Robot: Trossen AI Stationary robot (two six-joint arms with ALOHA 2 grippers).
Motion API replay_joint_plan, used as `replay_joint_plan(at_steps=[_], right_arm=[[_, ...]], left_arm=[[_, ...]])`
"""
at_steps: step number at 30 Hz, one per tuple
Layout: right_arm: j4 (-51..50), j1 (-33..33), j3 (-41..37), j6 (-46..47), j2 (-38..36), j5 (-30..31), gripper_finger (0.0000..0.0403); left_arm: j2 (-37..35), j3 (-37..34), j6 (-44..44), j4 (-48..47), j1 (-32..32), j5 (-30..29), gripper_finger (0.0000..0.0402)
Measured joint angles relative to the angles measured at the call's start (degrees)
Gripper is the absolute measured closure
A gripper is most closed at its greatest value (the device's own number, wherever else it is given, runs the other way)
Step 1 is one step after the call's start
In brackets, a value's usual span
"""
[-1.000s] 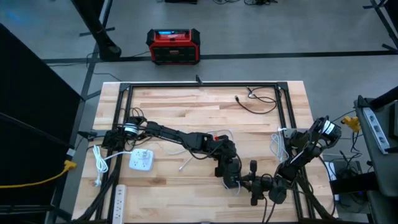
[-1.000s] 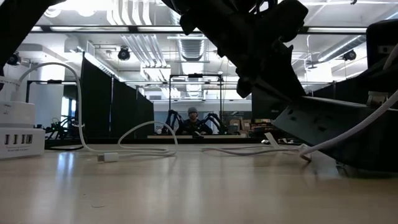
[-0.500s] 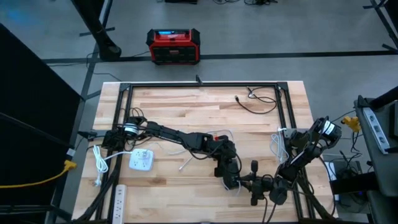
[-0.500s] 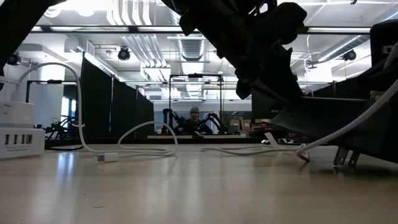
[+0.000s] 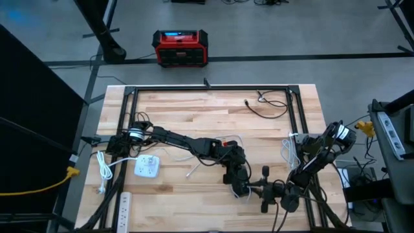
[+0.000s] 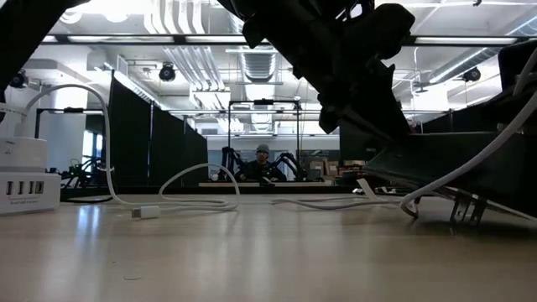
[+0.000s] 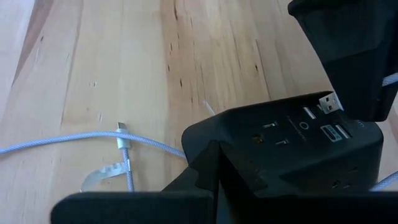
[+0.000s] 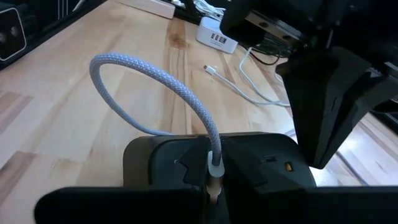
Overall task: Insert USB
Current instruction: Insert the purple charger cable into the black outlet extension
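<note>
Two grippers: both meet near the front edge of the table (image 5: 194, 110), just beside each other.
Left gripper (image 5: 237, 183): clenched on the black power block (image 7: 292, 137) – in the low view I see the block tilted and lifted off the wood, its prongs (image 6: 466, 210) hanging free.
Right gripper (image 5: 262, 190): clamped on the USB plug (image 7: 330, 102), with the grey braided cable (image 8: 161, 81) arching away from its fingers.
Plug and ports: the metal tip sits just beside the block's USB ports at its upper corner – I cannot tell if it touches.
Front left: a white charger (image 5: 147, 167) rests on the table near the left arm's base, white leads around it.
Far side: a thin black cable (image 5: 268, 107) lies coiled near the back right corner.
Beyond the table: a red box (image 5: 180, 48) stands on the floor; a person (image 6: 262, 159) sits deep in the room.
</note>
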Motion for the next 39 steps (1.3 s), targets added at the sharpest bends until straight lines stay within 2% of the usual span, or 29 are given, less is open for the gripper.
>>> replay_joint_plan(at_steps=[12, 22, 35, 39], right_arm=[[0.63, -0.02, -0.11, -0.39, 0.02, -0.55, 0.0386], [6.9, -0.66, -0.28, -4.9, 0.26, -5.35, 0.0386], [7.66, -0.85, -0.27, -4.09, 0.26, -4.87, 0.0386], [8.25, -0.81, 0.6, -6.23, 0.26, -3.01, 0.0386]], left_arm=[[0.01, 0.0, 0.77, 0.1, 0.0, -0.04, 0.0402], [0.01, 0.0, 0.96, 0.18, -0.17, 0.42, 0.0402], [0.01, 0.0, 2.43, 0.13, -0.11, -0.34, 0.0402], [-0.58, -0.02, 3.28, -0.76, -0.31, -3.84, 0.0402]])
